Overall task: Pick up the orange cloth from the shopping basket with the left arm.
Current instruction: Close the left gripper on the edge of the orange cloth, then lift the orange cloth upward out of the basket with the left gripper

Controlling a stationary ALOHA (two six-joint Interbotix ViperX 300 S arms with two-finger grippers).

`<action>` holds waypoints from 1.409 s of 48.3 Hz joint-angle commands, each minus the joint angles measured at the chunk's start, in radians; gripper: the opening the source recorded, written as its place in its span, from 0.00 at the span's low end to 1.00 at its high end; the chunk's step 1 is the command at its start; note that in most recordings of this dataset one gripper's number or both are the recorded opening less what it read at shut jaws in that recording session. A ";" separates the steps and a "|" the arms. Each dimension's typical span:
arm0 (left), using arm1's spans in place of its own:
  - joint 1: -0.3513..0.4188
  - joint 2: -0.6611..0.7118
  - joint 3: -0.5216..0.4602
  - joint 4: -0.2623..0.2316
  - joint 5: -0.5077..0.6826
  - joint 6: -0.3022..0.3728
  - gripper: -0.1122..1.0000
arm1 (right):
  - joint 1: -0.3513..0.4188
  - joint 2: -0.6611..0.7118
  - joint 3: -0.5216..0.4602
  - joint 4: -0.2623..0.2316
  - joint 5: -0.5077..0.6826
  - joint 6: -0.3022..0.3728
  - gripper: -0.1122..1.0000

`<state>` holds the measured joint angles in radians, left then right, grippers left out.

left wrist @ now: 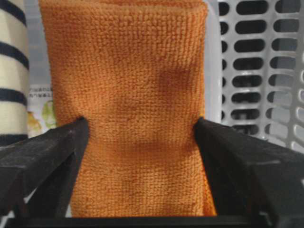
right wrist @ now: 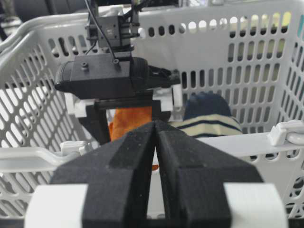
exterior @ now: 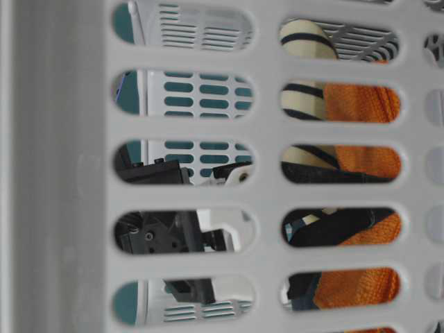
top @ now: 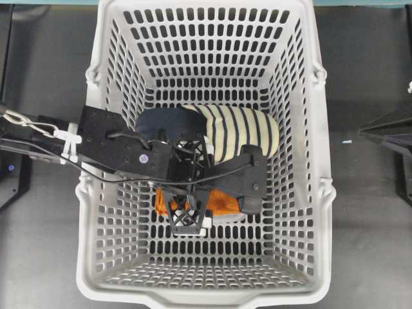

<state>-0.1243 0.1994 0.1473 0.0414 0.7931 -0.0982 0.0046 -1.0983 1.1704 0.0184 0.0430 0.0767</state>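
Approach stage, grasp not yet made. I am reaching my left gripper (top: 188, 215), a black lattice-patterned claw with white tips, down inside the large light grey plastic shopping basket (top: 209, 293) with slotted walls and floor. My fingers (left wrist: 42, 156) are standing spread wide, one on each side of the small bright orange terry cloth (left wrist: 130, 109), and in the left wrist view their inner edges are meeting the cloth's two long sides where the fabric is pinching in slightly. Whether they are already pressing or only brushing it, I cannot tell.

The cloth is lying on top of a printed white packet, just beside the navy and cream striped slipper (top: 241, 132), with the packet (left wrist: 40, 111) showing between them at its edge.

My right gripper (right wrist: 155, 156) is waiting outside the basket with its black foam-faced fingers pressed together, holding nothing.

Judgement: the next move calls for closing my left fingers squarely across the cloth's width, low enough to gather the pile and not just skim it, then lifting straight up clear of the slipper and the rim.
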 commanded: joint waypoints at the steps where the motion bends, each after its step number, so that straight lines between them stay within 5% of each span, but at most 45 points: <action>1: 0.000 -0.008 0.006 0.002 -0.002 0.003 0.82 | 0.000 0.006 -0.018 0.003 -0.006 0.002 0.09; 16: 0.008 -0.049 -0.002 0.003 0.026 0.005 0.22 | -0.003 0.006 -0.015 0.003 -0.011 0.002 0.09; 26: 0.012 -0.110 -0.137 0.003 0.178 0.006 0.22 | -0.002 0.006 -0.017 0.003 -0.011 0.002 0.09; 44: 0.012 -0.126 -0.565 0.003 0.583 0.038 0.22 | -0.003 0.000 -0.014 0.003 -0.012 0.002 0.09; 68: 0.017 -0.104 -0.591 0.003 0.626 0.048 0.22 | -0.003 -0.006 -0.014 0.003 -0.012 0.002 0.09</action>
<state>-0.1074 0.1135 -0.4188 0.0414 1.4220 -0.0522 0.0031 -1.1106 1.1704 0.0184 0.0414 0.0782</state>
